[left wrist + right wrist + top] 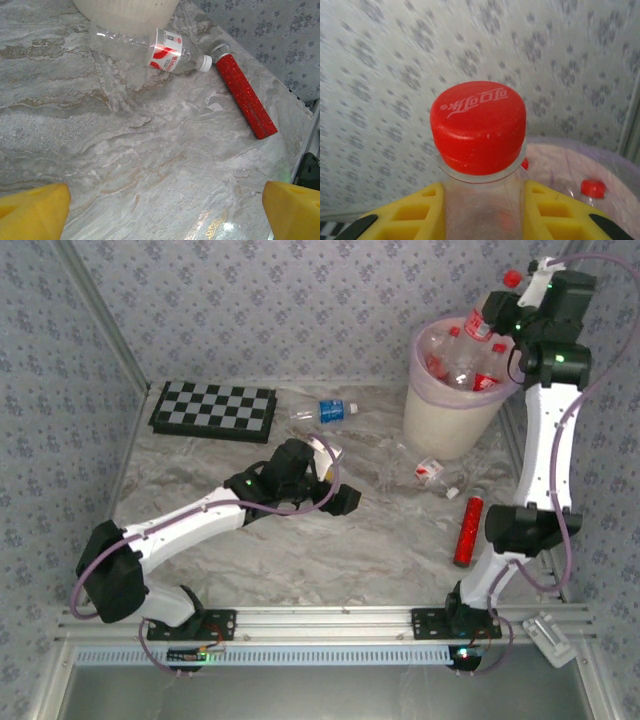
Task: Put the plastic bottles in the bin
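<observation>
- Upper right of the overhead frame: the right tool (482, 212) grips a clear red-capped bottle (477, 125) by the neck. Its yellow fingers (405, 220) press in on either side just below the cap.
- In the overhead view the gripped bottle hangs at the upper-right rim of the bin (440, 425). The bin is a cream-white basket with a pale pink liner, standing in the right rear part of the marbled worktop (300, 560).
- Inside the bin lie the heaped bottles (465, 365), clear with red labels. One of their red caps shows at the lower right of the right wrist view.
- Centre of the overhead frame: the left tool (165, 212) hangs low over the worktop and holds nothing. Its yellow fingertips (30, 212) are spread wide, at the bottom corners of its wrist view.
- A white-capped bottle (165, 50) with a red label lies on its side by the bin's base. Its cap is just beside the silvery end of a red glitter tube (245, 95).
- Upper centre of the overhead frame: a blue-labelled bottle (325, 412) lies on the worktop between the checkerboard (213, 410) and the bin.
</observation>
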### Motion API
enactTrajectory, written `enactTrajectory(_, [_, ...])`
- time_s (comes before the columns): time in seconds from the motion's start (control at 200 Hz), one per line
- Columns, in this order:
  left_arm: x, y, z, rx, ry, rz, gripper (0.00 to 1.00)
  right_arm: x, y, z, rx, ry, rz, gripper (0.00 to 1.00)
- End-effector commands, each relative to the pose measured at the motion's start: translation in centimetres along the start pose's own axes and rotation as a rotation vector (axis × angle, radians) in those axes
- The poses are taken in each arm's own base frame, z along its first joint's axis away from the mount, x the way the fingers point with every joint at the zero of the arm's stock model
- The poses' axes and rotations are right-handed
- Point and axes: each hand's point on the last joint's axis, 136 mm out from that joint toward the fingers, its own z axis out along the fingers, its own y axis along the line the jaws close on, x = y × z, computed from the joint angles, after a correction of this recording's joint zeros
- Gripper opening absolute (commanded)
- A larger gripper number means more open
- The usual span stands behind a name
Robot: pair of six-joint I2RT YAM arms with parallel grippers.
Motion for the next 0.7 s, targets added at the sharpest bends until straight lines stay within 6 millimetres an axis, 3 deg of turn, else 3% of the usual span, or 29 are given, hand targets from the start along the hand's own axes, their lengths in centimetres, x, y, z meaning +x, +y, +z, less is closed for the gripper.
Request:
enactTrajectory(0.0, [0.1, 0.7, -0.5, -0.030, 0.003, -0.023, 0.98, 2.4, -0.5, 1.8, 0.041, 0.078, -0.041, 0.00])
enactTrajectory(0.175, [0.5, 1.0, -0.6, -0.039, 0.010, -0.026, 0.98, 8.4, -0.2, 5.2, 0.031, 0.257, -0.065, 0.00])
enactTrajectory(0.36, [0.5, 1.3, -0.5, -0.047, 0.015, -0.032, 0.98, 15.2, -1.3, 8.2, 0.078, 0.459, -0.058, 0.00])
enactTrajectory(0.695, [0.7, 1.9, -0.5, -0.064, 0.023, -0.044, 0.97, 24.1, -2.5, 11.3, 0.133, 0.705, -0.028, 0.00])
